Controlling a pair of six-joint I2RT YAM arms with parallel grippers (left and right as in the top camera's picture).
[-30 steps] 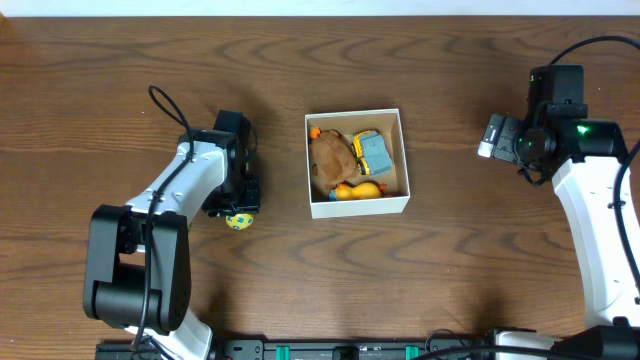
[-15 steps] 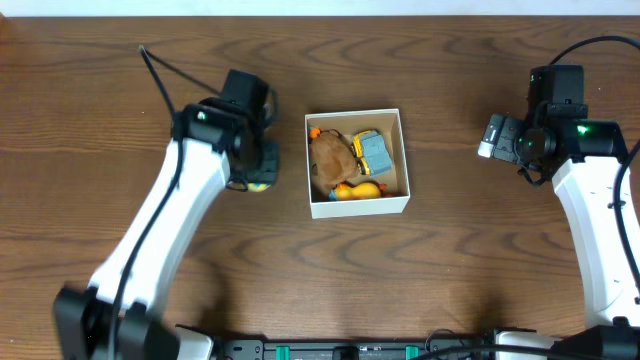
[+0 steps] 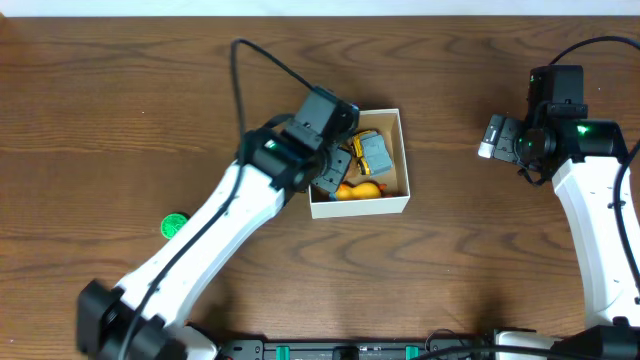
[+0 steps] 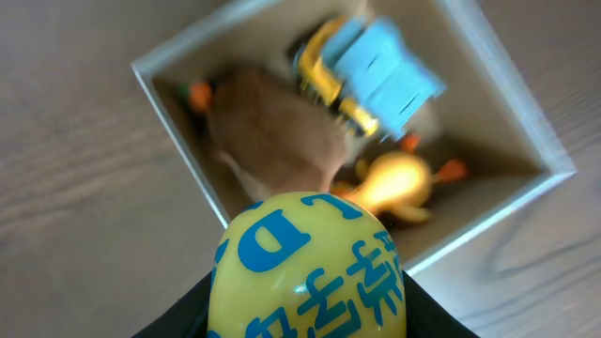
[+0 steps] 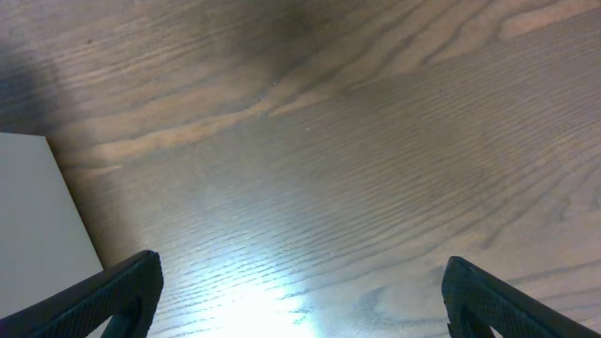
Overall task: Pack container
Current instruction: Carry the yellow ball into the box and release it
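The container (image 3: 360, 206) is a white-walled square box with a tan inside, at the table's middle. It holds a brown plush toy (image 4: 277, 141), a blue and yellow toy truck (image 4: 376, 80) and an orange duck (image 4: 394, 183). My left gripper (image 3: 333, 172) hangs over the container's left part. In the left wrist view it (image 4: 308, 317) is shut on a yellow ball with blue letters (image 4: 310, 263), held above the container's near wall (image 4: 178, 141). My right gripper (image 3: 497, 136) is to the right of the container, and the right wrist view (image 5: 300, 310) shows it open and empty over bare wood.
A small green disc (image 3: 175, 224) lies on the table at the left. A white flat surface (image 5: 38, 216) shows at the left edge of the right wrist view. The table's far edge runs along the top of the overhead view.
My left arm has swung right from the table's left side with the yellow ball and now hangs over the container. The green disc has come into view. The right arm has not moved.
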